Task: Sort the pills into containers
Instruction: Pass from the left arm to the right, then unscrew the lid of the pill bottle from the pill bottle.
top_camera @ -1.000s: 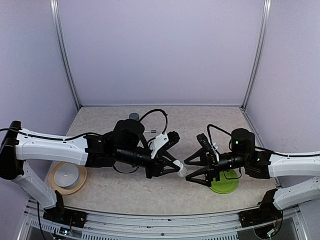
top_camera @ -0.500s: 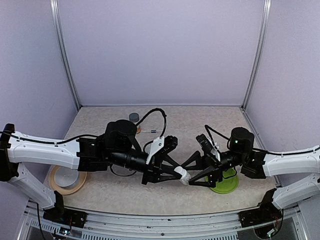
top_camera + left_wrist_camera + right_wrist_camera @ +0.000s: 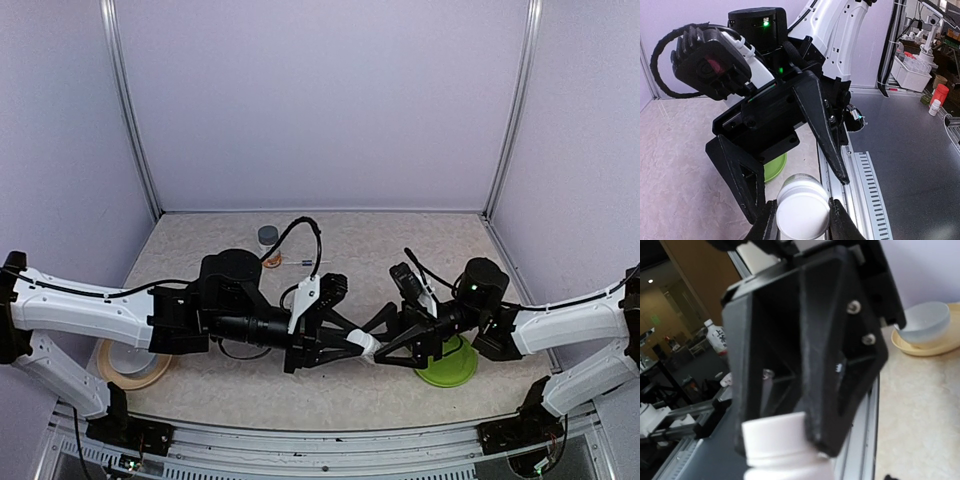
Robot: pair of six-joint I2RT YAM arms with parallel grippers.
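Hovering mid-frame in the top view, the left pincer (image 3: 353, 343) grips the small vial (image 3: 367, 346), facing the right pincer (image 3: 383, 345). The left wrist view shows those fingers (image 3: 825, 135) spread astride its white cap (image 3: 802, 212); the right wrist view adds a white bowl (image 3: 925, 322), upper right.

small clear vial with white cap (image 3: 802, 207): is looking smooth, matt plastic | round flat green plate (image 3: 455, 372): is looking smooth plastic
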